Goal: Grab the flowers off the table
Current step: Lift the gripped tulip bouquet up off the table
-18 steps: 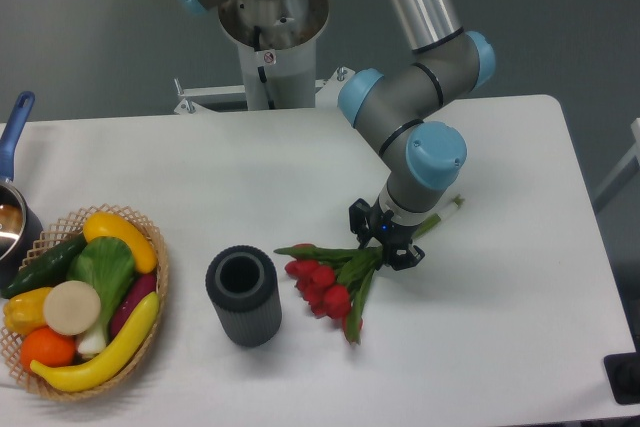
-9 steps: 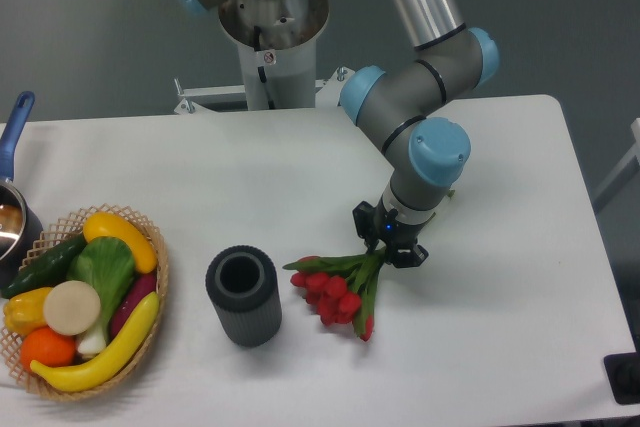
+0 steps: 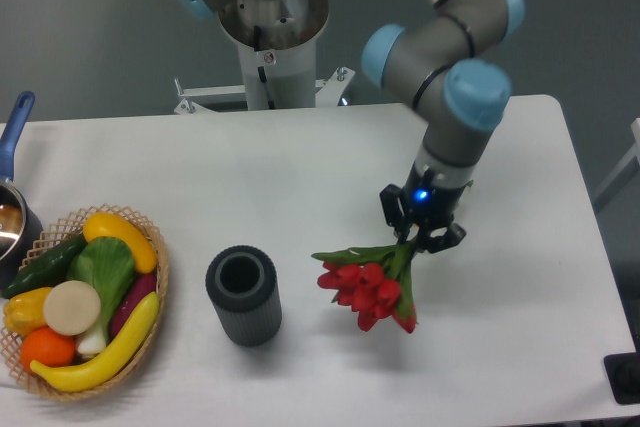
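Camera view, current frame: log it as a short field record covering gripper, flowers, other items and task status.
gripper: gripper shut on the flowers' stems
flowers: flowers hang blooms-down from the gripper, apparently lifted off the table
cylinder: dark ribbed cylinder, upright, left of the flowers, apart from them
basket: wicker basket of fruit and vegetables at the left edge
status: flowers grasped, apparently raised

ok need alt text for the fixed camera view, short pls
A robot arm's gripper is shut on the stems of a bunch of red tulips, the blooms hanging down over a white table. To their left stands a dark ribbed cylinder, and at the far left a wicker basket of fruit and vegetables.
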You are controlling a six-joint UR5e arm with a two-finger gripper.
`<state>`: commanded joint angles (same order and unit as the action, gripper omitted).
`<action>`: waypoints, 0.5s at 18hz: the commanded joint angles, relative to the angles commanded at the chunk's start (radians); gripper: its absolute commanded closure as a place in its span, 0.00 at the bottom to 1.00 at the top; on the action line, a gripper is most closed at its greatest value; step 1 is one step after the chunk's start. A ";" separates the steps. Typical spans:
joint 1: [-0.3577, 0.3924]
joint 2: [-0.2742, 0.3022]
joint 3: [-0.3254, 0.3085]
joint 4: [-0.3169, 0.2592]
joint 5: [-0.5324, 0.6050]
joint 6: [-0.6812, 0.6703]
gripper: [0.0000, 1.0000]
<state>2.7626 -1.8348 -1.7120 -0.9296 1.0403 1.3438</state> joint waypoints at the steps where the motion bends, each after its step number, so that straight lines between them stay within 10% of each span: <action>1: 0.008 0.012 0.012 -0.002 -0.038 -0.002 0.72; 9: 0.107 0.055 0.046 -0.002 -0.442 -0.090 0.72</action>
<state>2.8699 -1.7794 -1.6659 -0.9311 0.5986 1.2534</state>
